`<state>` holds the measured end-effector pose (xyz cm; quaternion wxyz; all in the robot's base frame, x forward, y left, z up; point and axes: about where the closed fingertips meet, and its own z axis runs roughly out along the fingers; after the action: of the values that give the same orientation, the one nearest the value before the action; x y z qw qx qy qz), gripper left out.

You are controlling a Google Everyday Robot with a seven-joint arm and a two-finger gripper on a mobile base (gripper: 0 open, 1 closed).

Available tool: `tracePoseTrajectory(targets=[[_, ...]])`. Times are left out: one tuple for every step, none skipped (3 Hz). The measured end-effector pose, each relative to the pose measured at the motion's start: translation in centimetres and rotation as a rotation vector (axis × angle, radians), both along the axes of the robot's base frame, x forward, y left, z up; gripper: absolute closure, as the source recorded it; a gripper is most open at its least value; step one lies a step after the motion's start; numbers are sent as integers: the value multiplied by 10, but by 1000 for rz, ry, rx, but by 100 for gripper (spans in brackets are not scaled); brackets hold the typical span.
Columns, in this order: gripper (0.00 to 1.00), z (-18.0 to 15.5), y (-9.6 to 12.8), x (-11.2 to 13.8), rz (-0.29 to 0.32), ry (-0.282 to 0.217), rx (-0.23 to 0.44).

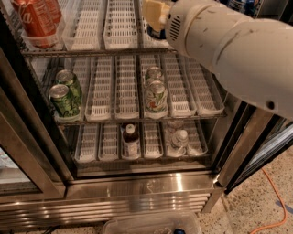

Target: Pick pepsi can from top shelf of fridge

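The fridge (137, 183) stands open in front of me. My white arm (229, 45) reaches in from the upper right. The gripper (154, 13) is at the top shelf (91, 52), over its right-hand lane trays. A dark blue piece of a pepsi can (158, 33) shows just under the gripper; most of the can is hidden by the gripper and arm. I cannot see whether the gripper touches the can.
Red cola cans (34, 20) stand at the top shelf's left. The middle rack holds green cans (64, 98) at left and green-and-white cans (155, 96) at centre. The bottom rack holds bottles (130, 137). The door frame (238, 151) is at right, a plastic bin (151, 224) on the floor.
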<state>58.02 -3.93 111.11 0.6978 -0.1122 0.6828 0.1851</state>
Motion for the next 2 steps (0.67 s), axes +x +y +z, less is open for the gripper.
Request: tracePoseTrajectory(targets=[[100, -6, 9, -7, 27, 38, 8], [100, -5, 14, -12, 47, 52, 16]])
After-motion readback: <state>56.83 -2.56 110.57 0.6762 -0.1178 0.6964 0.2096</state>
